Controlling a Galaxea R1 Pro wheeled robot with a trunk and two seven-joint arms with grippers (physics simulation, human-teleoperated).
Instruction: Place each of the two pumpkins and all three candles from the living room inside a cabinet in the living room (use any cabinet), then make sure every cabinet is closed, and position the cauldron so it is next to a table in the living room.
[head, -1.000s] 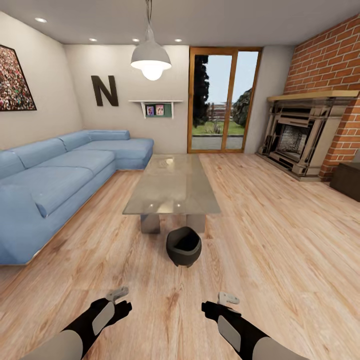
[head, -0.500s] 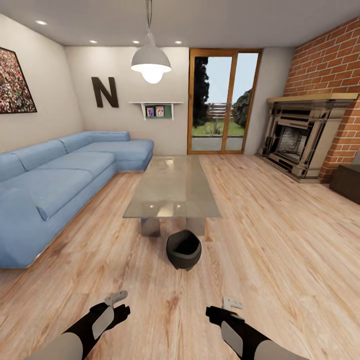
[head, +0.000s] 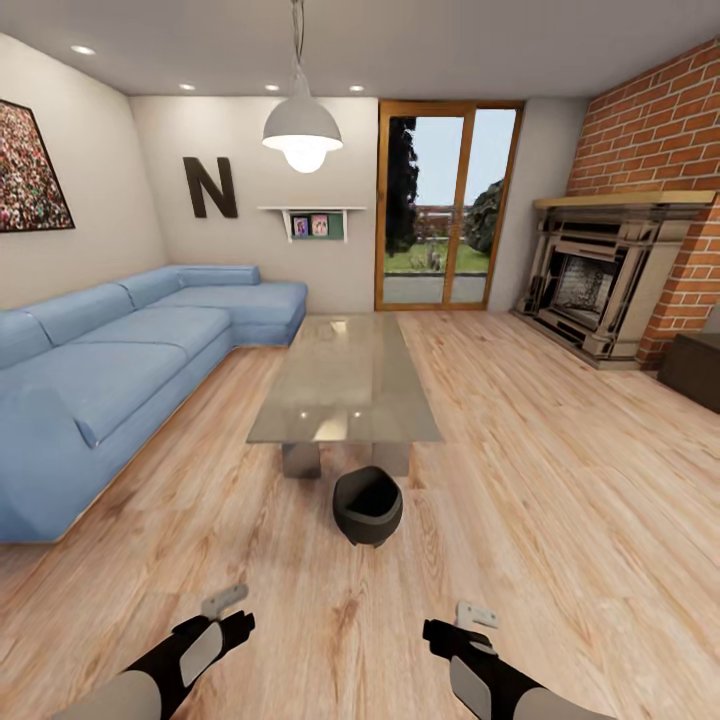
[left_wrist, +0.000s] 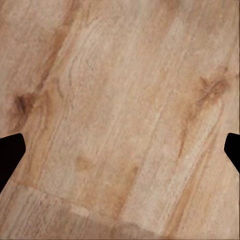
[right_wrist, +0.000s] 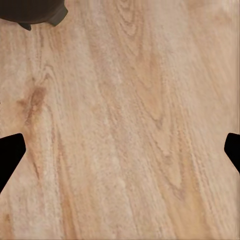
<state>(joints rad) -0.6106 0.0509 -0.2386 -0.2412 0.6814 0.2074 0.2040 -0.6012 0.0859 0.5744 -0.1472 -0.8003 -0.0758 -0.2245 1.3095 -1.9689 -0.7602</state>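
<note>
The black cauldron (head: 367, 505) stands upright on the wood floor, just in front of the near end of the glass-topped table (head: 345, 375). Its base also shows in the right wrist view, as the cauldron (right_wrist: 32, 12). My left gripper (head: 238, 626) and right gripper (head: 436, 632) hover low over bare floor, well short of the cauldron, one to each side. Both are open with nothing between the fingers, as the left gripper (left_wrist: 120, 155) and right gripper (right_wrist: 120, 152) show over planks. The dark-brown end of the cabinet (head: 695, 368) sits at the right edge. Pumpkins and candles are out of view.
A blue corner sofa (head: 110, 360) lines the left wall. The cream fireplace (head: 600, 280) stands against the brick wall at the right. A glass door (head: 445, 205) is at the back and a pendant lamp (head: 302, 125) hangs over the table. Open floor lies right of the table.
The whole picture has slid down a little, so the camera has moved. Both grippers sit lower in the picture, and the right one slightly further right. The cauldron keeps its place by the table.
</note>
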